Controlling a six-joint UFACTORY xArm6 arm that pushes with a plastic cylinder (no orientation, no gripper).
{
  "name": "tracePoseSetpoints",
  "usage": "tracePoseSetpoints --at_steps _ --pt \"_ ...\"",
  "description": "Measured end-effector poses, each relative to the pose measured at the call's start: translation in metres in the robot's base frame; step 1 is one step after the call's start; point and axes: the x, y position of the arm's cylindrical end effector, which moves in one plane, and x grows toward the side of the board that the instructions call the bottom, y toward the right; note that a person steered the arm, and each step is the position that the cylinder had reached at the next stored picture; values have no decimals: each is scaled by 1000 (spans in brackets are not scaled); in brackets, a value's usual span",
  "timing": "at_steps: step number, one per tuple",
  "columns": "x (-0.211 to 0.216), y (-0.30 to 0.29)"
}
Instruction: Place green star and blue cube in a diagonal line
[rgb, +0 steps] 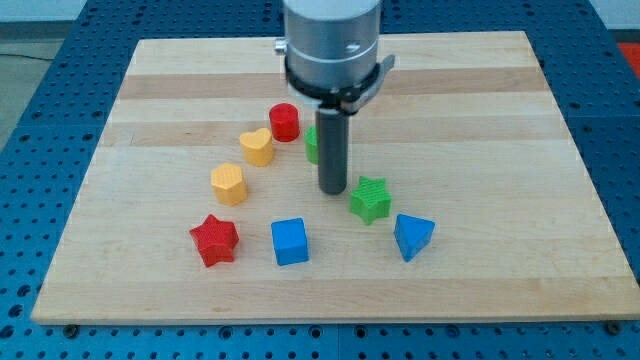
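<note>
Green, ridged and star-shaped, the green star (371, 199) lies a little right of the desk's centre. The blue cube (290, 241) sits lower and further toward the view's left, well apart from the star, so a line from cube to star rises toward the view's right. My tip (333, 191) rests on the wood just beside the star, at its upper left; whether the two touch cannot be made out. There are no jaws on this arm, only the straight dark rod hanging from a grey cylindrical housing (332, 45) at the view's top.

Near the star, lower and to the view's right, lies a blue triangular block (412, 236), close to the star but not against it. A second green block (313, 144) stands behind the rod and is mostly hidden, so its shape cannot be told.

To the view's left, four blocks curve in an arc: a red cylinder (285, 121) at the top, a yellow heart (257, 146) below it, a yellow hexagonal block (228, 184) lower still, and a red star (214, 240) at the bottom, level with the blue cube and to its left.

All of these lie on a pale wooden desk (480, 110), which sits on a blue perforated surface (620, 150).
</note>
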Motion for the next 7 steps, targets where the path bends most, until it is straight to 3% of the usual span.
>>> tracePoseSetpoints --at_steps 2,3,4,7 --pt "31 -21" --pt "47 7" --pt "50 33" --pt "29 40"
